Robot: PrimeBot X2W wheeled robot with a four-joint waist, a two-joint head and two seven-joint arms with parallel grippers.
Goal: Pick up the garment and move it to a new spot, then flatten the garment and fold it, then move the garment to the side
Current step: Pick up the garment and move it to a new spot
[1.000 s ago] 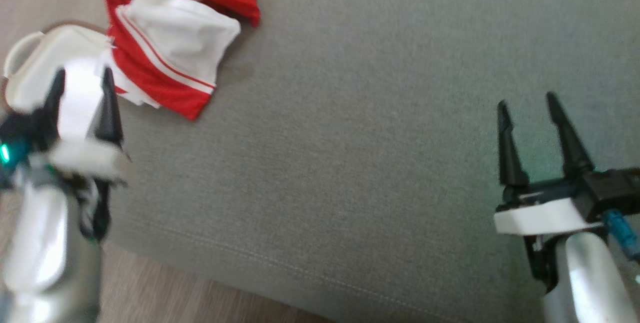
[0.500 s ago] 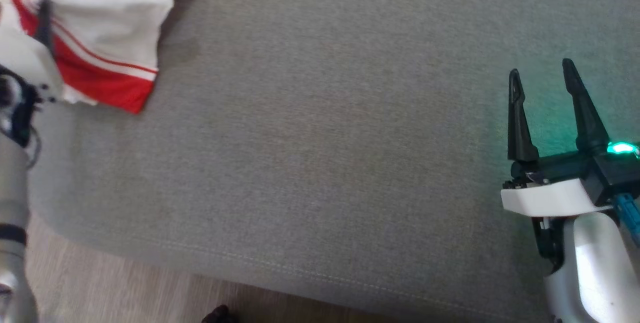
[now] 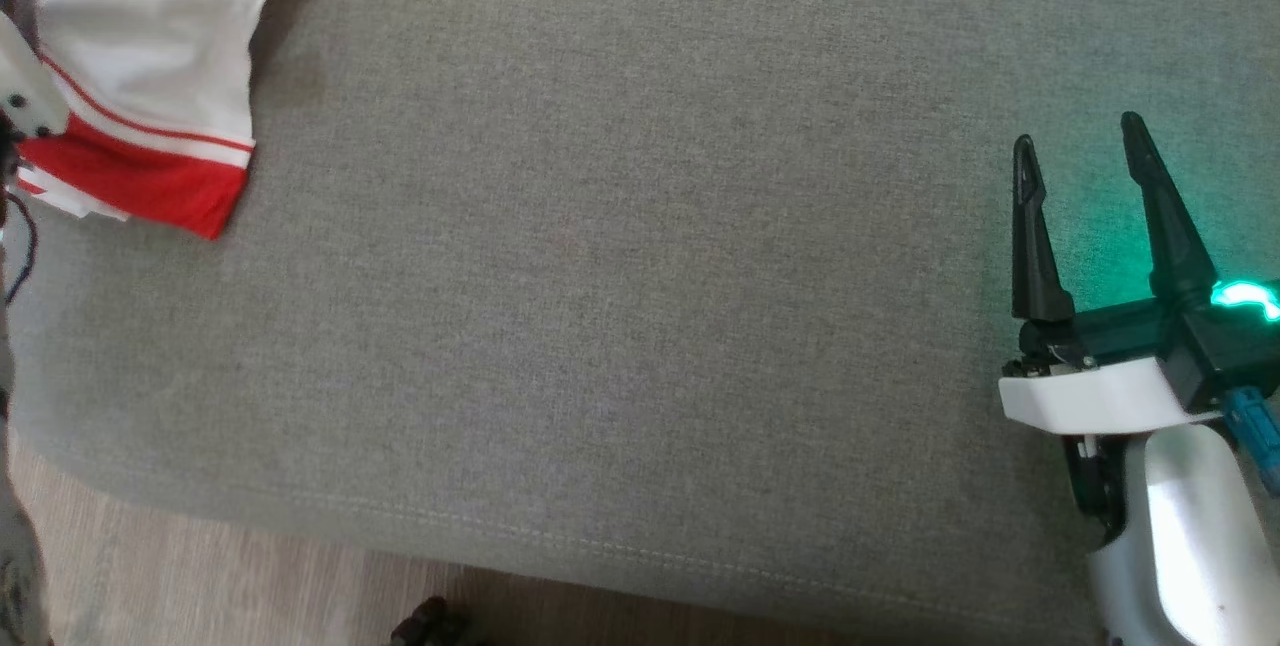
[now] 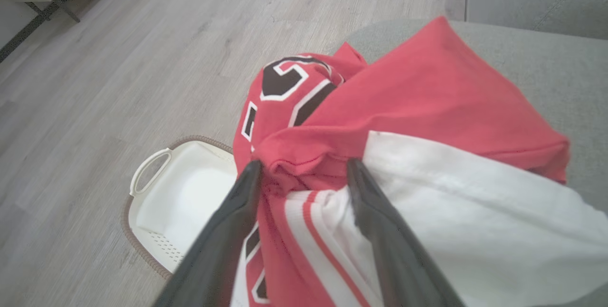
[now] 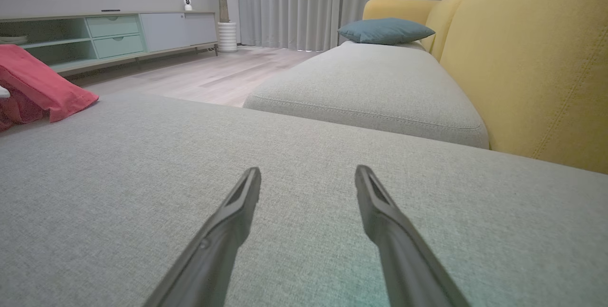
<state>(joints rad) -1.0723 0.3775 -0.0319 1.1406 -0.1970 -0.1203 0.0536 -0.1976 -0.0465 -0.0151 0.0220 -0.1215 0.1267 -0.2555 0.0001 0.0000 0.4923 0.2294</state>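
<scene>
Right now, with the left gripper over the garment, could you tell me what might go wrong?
1. The left gripper straddles only a small red fold of the bunched garment; a grip there may slip or lift just one layer.
2. The garment lies at the cushion's edge, with a basket on the floor beside it; a slip could drop it off.

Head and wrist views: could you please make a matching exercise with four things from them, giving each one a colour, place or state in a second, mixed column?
Column 1
1. garment
2. basket
3. pillow
4. right gripper

Column 2
A. white, on the wooden floor
B. blue-green, near the yellow backrest
C. open, above the bare grey seat
D. red and white, at that seat's corner

Pairs: 1-D, 2-A, 3-B, 4-C
</scene>
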